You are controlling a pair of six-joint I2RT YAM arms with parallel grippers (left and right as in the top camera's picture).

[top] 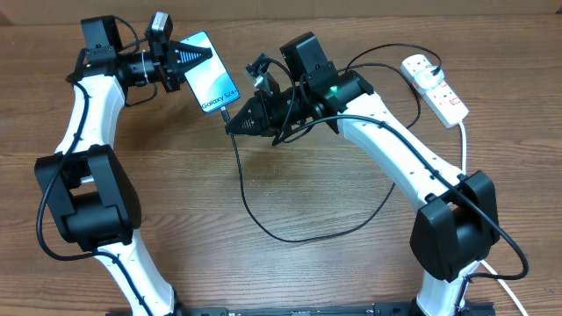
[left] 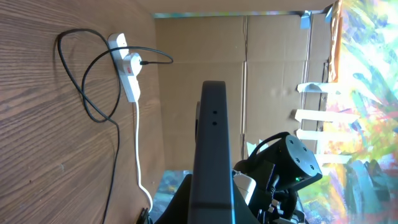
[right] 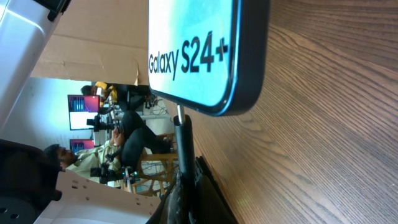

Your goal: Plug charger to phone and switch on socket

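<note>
Left gripper (top: 183,61): jaws are clamping shut on the top end of the phone (top: 209,79), which appears raised off the far-left part of the tabletop (top: 290,272). The port end is pointing at the other arm.
Right gripper (top: 235,123): jaws are pinching shut on the charger (top: 263,230) just behind its tip, so the tip is staying stiff and in line with the port.
Connector (right: 180,118): it is meeting the phone's lower edge below the "Galaxy" text and appears to be entering the port. How deep it is sitting cannot be told.
Charger slack: it is looping loose across the middle of the tabletop and running on to the socket (top: 436,86), so nothing is tugging at the joint.
Socket: it is lying at the far-right corner, well apart from both grippers. The switch position is too small to read.
Step in hand (judgement): mating is under way and the switching is not yet done.
</note>
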